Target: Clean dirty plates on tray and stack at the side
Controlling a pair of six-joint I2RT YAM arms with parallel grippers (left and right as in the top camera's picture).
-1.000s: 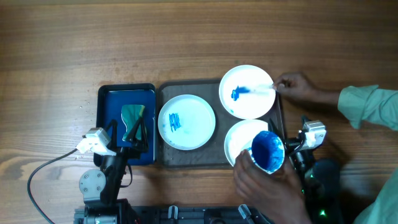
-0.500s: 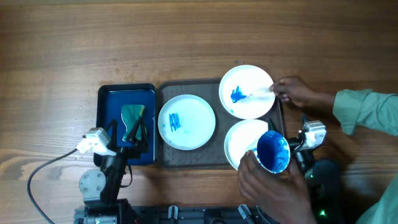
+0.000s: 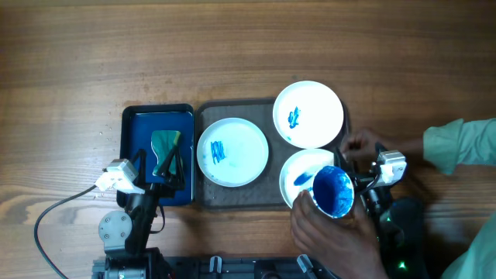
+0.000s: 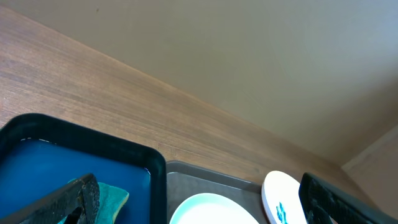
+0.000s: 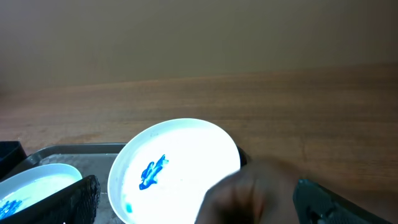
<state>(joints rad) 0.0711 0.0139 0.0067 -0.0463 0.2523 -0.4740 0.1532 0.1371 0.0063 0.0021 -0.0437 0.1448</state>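
The dark grey tray [image 3: 236, 198] holds three white plates. The left plate [image 3: 232, 152] has blue scribbles. The upper right plate [image 3: 308, 115] has a blue smear and also shows in the right wrist view [image 5: 180, 155]. The lower right plate [image 3: 297, 178] has a fresh blue smear and is partly covered by a person's hand holding a blue paint cup [image 3: 334, 191]. My left gripper [image 3: 163, 170] is open over the blue tray. My right gripper [image 3: 359, 183] is open beside the tray's right edge, with the person's hand [image 5: 249, 196] between its fingers.
A smaller glossy blue tray [image 3: 133, 132] left of the grey tray holds a teal sponge [image 3: 165, 143]. The person's second hand [image 3: 364, 141] and green sleeve [image 3: 457, 143] reach in from the right. A cable [image 3: 54, 205] lies at the front left.
The person's hand left the upper right plate and moved toward the front. A blue smear has appeared on the lower right plate. Neither arm has moved.
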